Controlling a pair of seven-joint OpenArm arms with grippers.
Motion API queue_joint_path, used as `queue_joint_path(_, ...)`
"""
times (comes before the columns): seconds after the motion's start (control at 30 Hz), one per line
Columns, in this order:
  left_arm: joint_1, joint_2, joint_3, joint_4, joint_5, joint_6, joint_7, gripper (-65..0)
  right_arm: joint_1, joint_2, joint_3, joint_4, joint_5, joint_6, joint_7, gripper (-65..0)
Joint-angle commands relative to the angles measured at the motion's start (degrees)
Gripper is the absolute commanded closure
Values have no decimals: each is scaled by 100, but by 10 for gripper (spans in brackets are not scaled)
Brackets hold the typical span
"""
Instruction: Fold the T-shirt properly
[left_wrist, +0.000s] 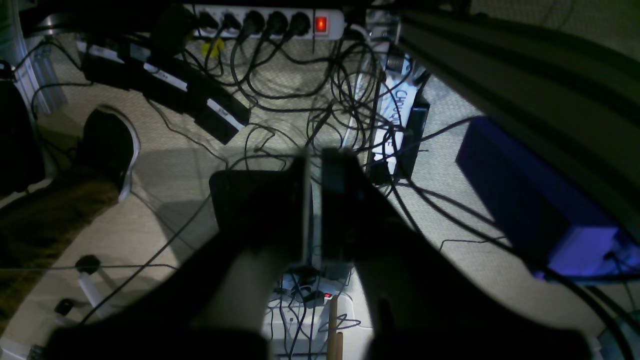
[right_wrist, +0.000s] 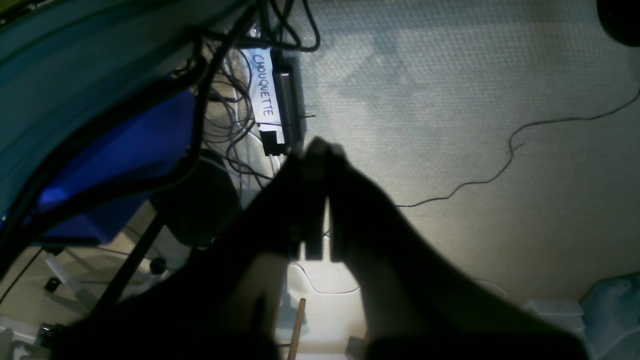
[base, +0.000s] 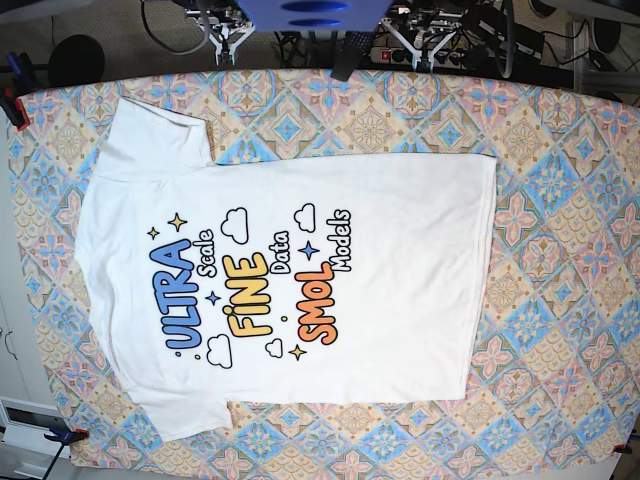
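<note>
The white T-shirt (base: 400, 250) lies flat on the patterned table, print side up, neck to the left and hem to the right. The blue, yellow and orange "ULTRA FINE SMOL" print (base: 250, 300) faces up. Both sleeves are spread out at the left. My left gripper (left_wrist: 312, 156) is shut and empty, hanging off the table over the floor. My right gripper (right_wrist: 320, 147) is also shut and empty over the floor. Neither gripper is near the shirt, and both show at the top edge of the base view.
The table is covered by a colourful tile-patterned cloth (base: 560, 200). Below the arms lie a power strip (left_wrist: 270, 22), several tangled cables (left_wrist: 350, 100), a blue box (left_wrist: 525, 200) and a shoe (left_wrist: 107, 145) on the carpet.
</note>
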Motion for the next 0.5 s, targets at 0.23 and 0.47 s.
queue_joint_path(0.23, 22, -15, -8, 11, -21, 19, -14, -17, -33, 25, -10, -2, -32, -8, 29, 0)
queue_joint_path(0.47, 22, -33, -8, 11, 5, 19, -14, -16, -42, 25, -10, -2, -32, -8, 29, 0)
